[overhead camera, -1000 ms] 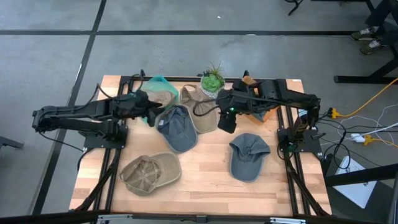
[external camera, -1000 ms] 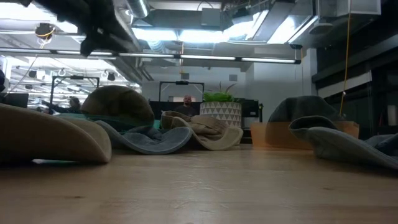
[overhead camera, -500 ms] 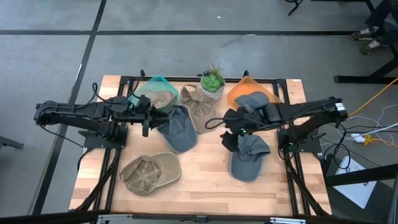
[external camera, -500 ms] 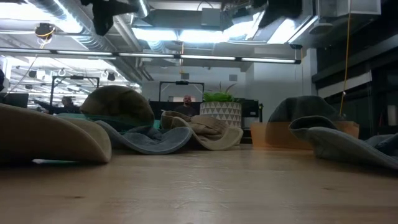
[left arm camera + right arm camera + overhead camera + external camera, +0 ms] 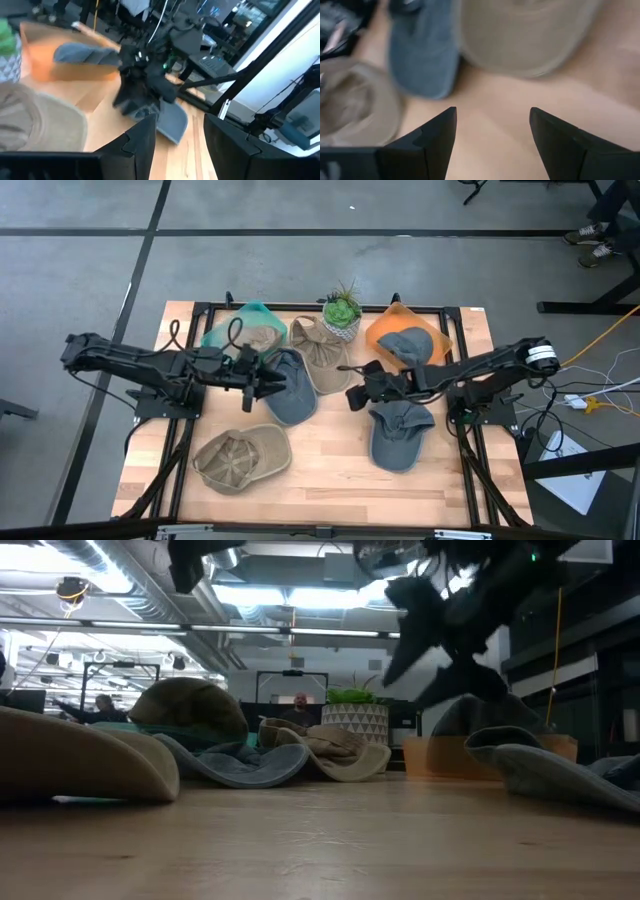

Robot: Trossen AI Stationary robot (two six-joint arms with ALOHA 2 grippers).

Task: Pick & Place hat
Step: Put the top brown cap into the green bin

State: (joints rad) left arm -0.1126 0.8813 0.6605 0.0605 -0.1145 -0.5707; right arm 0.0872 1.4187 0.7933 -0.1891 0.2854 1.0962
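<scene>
Several hats lie on the table. A blue-grey hat [image 5: 287,387] lies in the middle, a second blue hat [image 5: 400,432] to the right, an olive cap [image 5: 240,458] near the front edge, and a beige hat [image 5: 315,350] behind. My left gripper [image 5: 264,370] [image 5: 180,145] is open and hovers at the left edge of the middle blue-grey hat. My right gripper [image 5: 356,394] [image 5: 492,145] is open too. It hangs above bare table between the two blue hats, just left of the right one.
At the far edge stand a potted plant [image 5: 342,308], an orange tray [image 5: 380,330] holding a grey-blue hat [image 5: 407,344], and a teal tray [image 5: 225,330] holding a tan hat [image 5: 255,337]. Bare wood [image 5: 330,470] lies near the front edge. People show in the room beyond.
My right arm has swung away from the orange tray toward the table's near edge and come lower; its gripper now hangs left of the right blue hat. The grey-blue hat in the orange tray has come into view. My left gripper has moved right, toward the middle blue-grey hat.
</scene>
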